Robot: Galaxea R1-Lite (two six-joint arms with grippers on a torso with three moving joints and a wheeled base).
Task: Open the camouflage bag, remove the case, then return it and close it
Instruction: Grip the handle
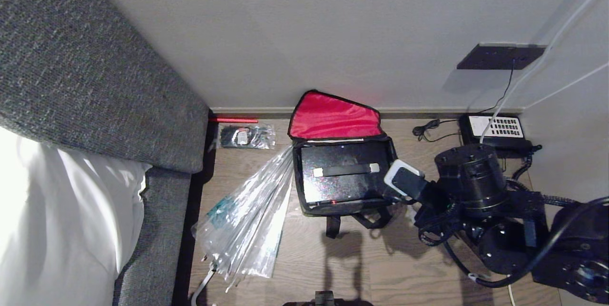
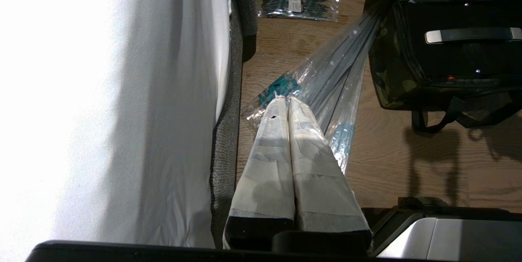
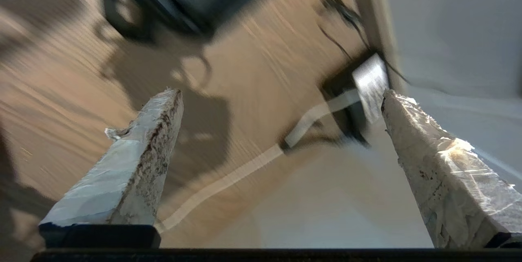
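Head view shows the camouflage bag [image 1: 343, 180] on the wood floor [image 1: 409, 268] against the white wall [image 1: 304, 25], its red-lined lid [image 1: 333, 116] flipped up against the baseboard and the glossy black case [image 1: 342, 180] lying flat inside, handle up. A clear plastic umbrella [image 1: 247, 222] leans in from the robot's left with its tip touching the bag's left wall, and a packet of black cable ties [image 1: 246, 136] lies near the corner beside a grey sofa [image 1: 95, 82] with a white cushion [image 1: 62, 220]. On the other side a black-and-white telephone [image 1: 497, 130] with trailing cords sits by the wall, well apart from the bag. Bare floor lies in front of the bag, where its black straps [image 1: 354, 222] spill out. The right gripper [image 3: 281, 103] hovers over the floor just right of the bag, jaws spread wide and empty; that wrist view is blurred. The left gripper [image 2: 287, 107] hangs above the umbrella, its fingers pressed together with nothing between them.
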